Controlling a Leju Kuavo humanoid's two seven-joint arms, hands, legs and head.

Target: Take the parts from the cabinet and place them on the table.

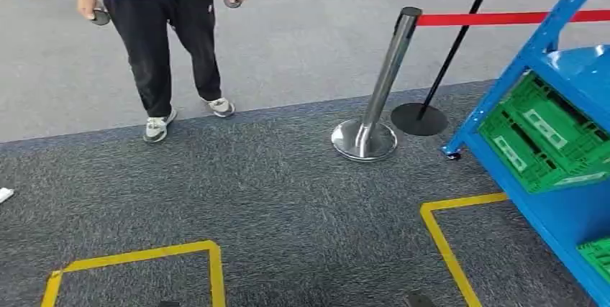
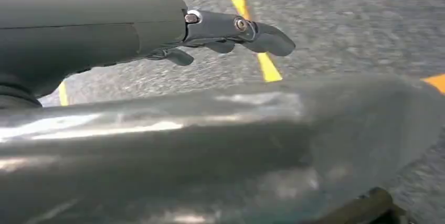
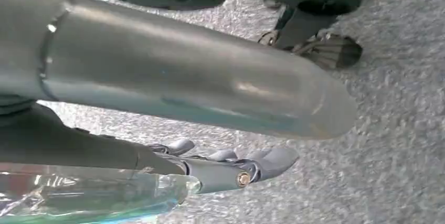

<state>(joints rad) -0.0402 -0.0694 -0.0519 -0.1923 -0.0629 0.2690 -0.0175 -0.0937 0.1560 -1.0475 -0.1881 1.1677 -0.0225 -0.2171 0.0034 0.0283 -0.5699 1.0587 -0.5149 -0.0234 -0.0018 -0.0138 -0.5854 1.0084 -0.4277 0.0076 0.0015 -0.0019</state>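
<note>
The blue metal cabinet (image 1: 541, 44) stands at the right edge of the head view. On its shelf lies a green slatted crate (image 1: 547, 134), and a second green crate (image 1: 597, 253) sits lower down. No loose parts can be made out. My left hand (image 2: 231, 30) hangs over the grey carpet with its fingers stretched out and nothing in them. My right hand (image 3: 231, 169) also hangs above the carpet, fingers straight and apart, holding nothing that I can see. A clear glassy shape (image 3: 94, 195) lies beside it at the picture's edge.
A person (image 1: 162, 26) stands ahead on the left with a small dark controller in each hand. A chrome stanchion (image 1: 374, 84) with a red belt (image 1: 503, 17) and a black post base (image 1: 419, 118) stand before the cabinet. Yellow tape squares (image 1: 216, 271) (image 1: 442, 239) mark the carpet.
</note>
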